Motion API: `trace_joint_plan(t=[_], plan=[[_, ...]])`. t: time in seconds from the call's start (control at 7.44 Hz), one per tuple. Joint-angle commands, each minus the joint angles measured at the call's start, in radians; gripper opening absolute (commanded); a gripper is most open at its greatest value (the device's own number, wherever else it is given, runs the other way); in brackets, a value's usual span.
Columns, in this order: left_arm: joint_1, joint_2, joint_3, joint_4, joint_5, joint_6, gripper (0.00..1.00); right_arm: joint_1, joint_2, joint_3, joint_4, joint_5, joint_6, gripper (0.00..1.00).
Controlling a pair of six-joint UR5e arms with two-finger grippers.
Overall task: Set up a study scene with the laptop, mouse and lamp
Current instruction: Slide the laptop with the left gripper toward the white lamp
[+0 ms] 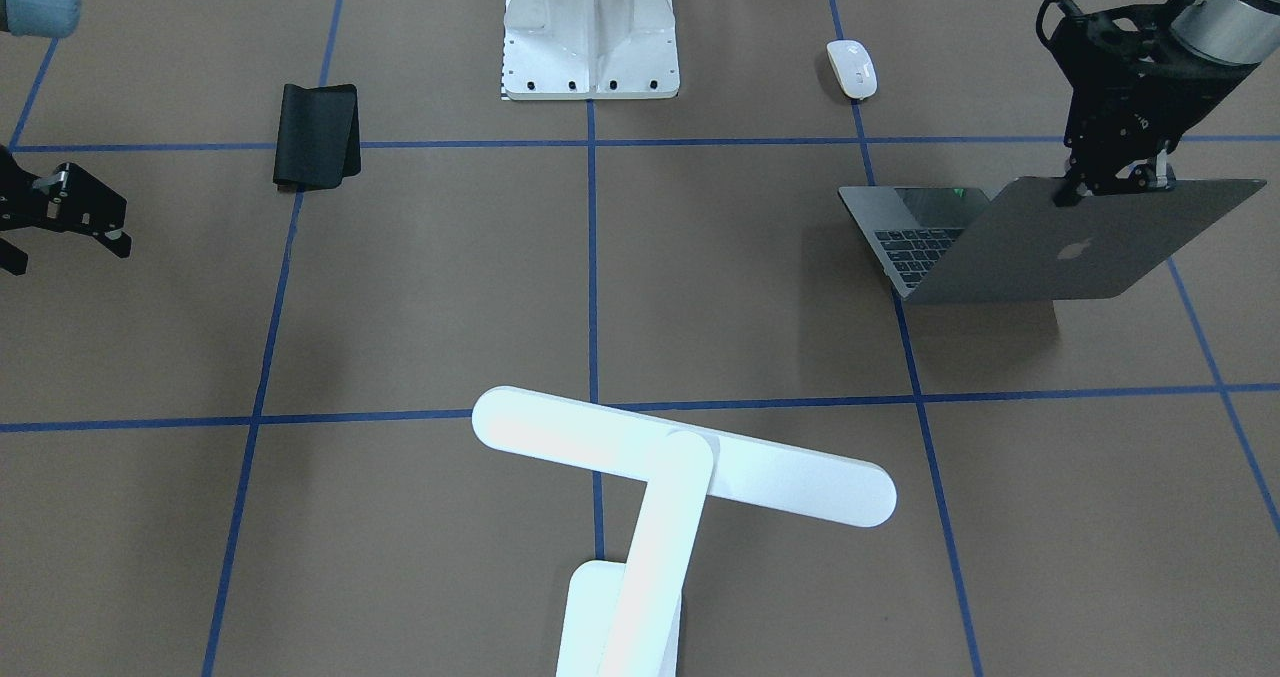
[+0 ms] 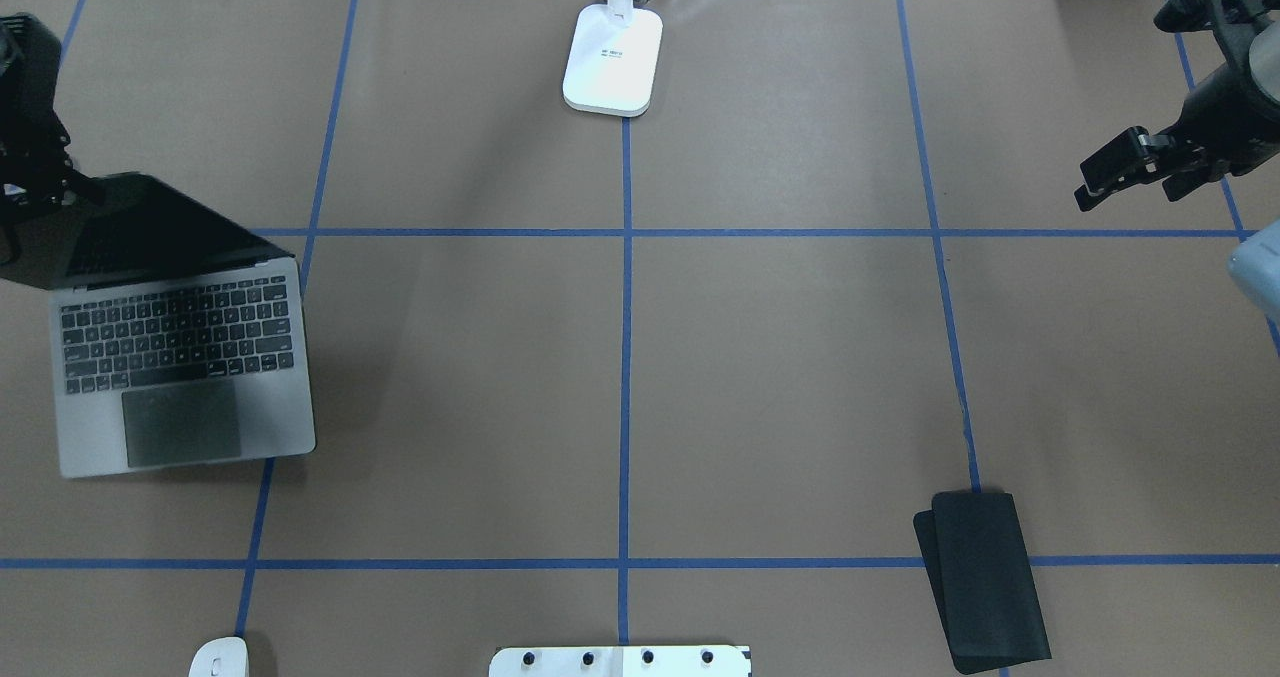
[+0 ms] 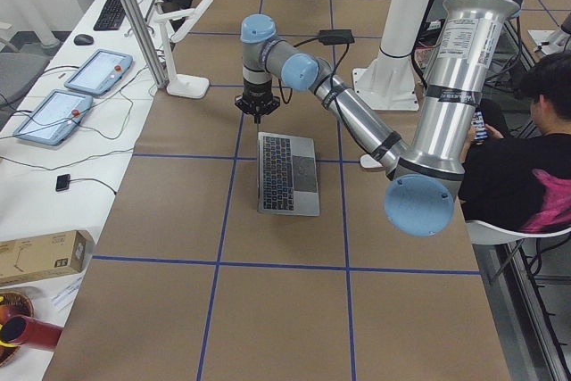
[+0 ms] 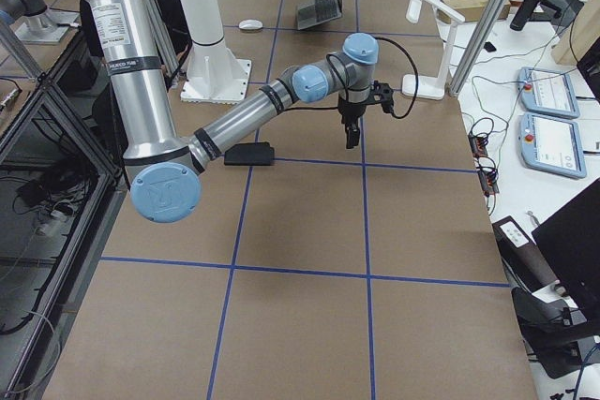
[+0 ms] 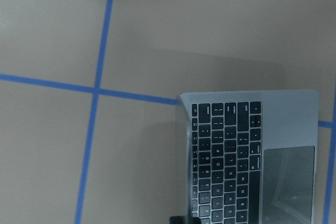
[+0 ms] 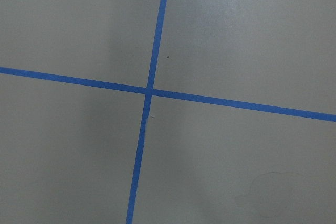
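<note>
Gripping: left jaws clenched on the laptop (image 2: 180, 357) lid's top edge; laptop open at the bench's (image 2: 780, 357) 9 o'clock, seen from overhead.
Right jaws: released, empty, at 2 o'clock.
Mouse (image 2: 219, 657): 7 o'clock, well apart from both jaws.
Lamp (image 2: 612, 57): base at 12 o'clock.

Twin arms: silver tubes, pale-blue joint caps.
The left arm (image 3: 451, 86) and right arm (image 4: 141, 72) carry printed labels (image 3: 461, 37) on silver links; the left gripper (image 1: 1110, 185) and right gripper (image 2: 1085, 185) are matte black with small silver fittings.
</note>
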Motion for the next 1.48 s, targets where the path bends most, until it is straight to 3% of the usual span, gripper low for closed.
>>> trace_joint_plan(t=[0.0,0.27,0.67,1.34], plan=[[0.112,-0.107,0.027,0.001,0.102,-0.037,0.14,0.013,-0.002,0.006,0.001,0.003,0.002,1.00],[0.269,-0.227,0.048,0.001,0.227,-0.177,0.14,0.013,-0.003,0.000,-0.001,0.000,0.008,1.00],[0.276,-0.314,0.094,0.005,0.231,-0.198,0.13,0.015,-0.023,0.002,-0.001,0.006,0.011,1.00],[0.278,-0.506,0.304,-0.004,0.289,-0.200,0.13,0.015,-0.042,0.002,-0.001,0.009,0.004,1.00]])
